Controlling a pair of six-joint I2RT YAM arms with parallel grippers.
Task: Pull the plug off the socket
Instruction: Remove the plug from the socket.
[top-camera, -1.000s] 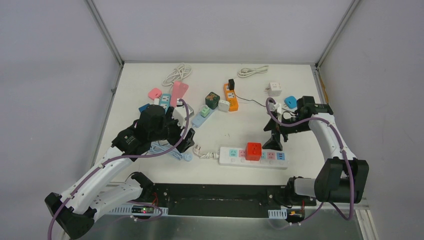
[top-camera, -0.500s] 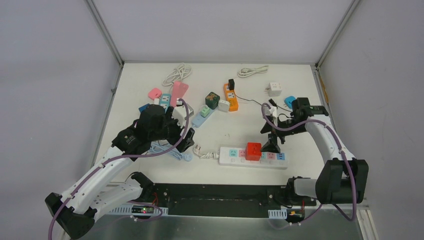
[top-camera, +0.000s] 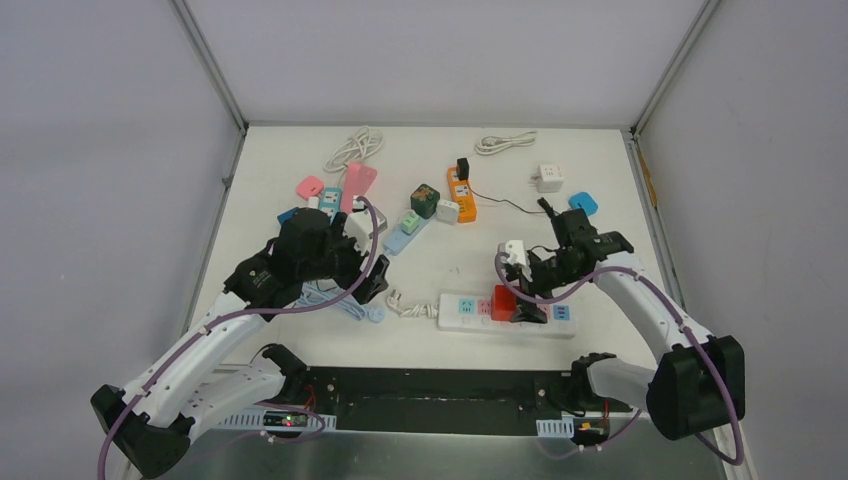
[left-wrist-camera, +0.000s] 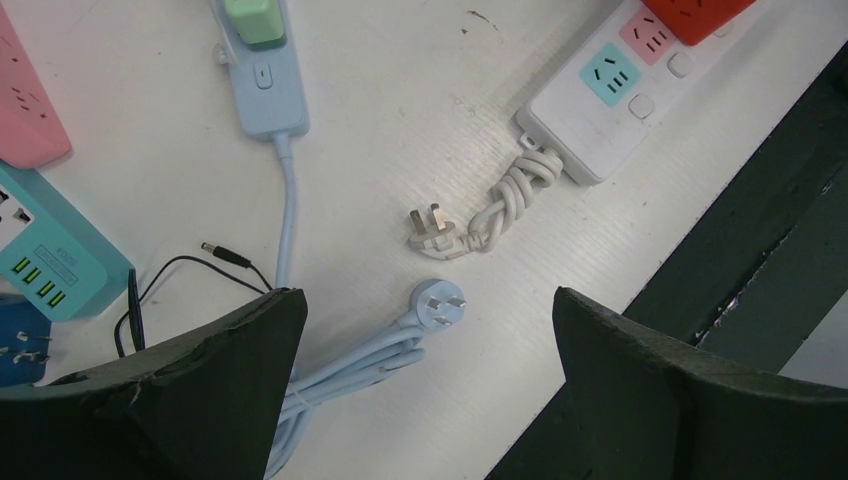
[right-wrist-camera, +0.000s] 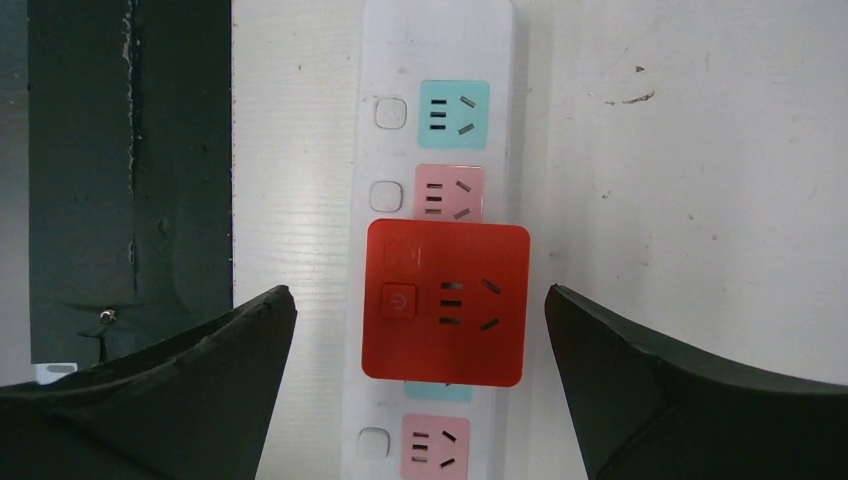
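Note:
A red cube plug (right-wrist-camera: 445, 300) with a power button sits plugged into the white socket strip (right-wrist-camera: 440, 30), which lies near the table's front edge (top-camera: 460, 322). My right gripper (right-wrist-camera: 418, 290) hangs open right above the plug, one finger on each side of it and neither touching it. From above, that gripper (top-camera: 522, 300) partly covers the red plug (top-camera: 503, 297). My left gripper (left-wrist-camera: 429, 292) is open and holds nothing. It hovers over a light blue cord to the left of the strip (left-wrist-camera: 600, 130) and shows in the top view (top-camera: 375, 285) too.
A light blue plug with a bundled cord (left-wrist-camera: 438, 300) and the strip's white plug (left-wrist-camera: 430, 222) lie under the left gripper. A light blue strip with a green adapter (left-wrist-camera: 262, 70), an orange strip (top-camera: 461, 193) and other adapters lie farther back. The black base rail (top-camera: 440, 395) runs along the front.
My right arm has swung left and toward the front, from beside the strip's right end to over the red plug. The left arm has not moved.

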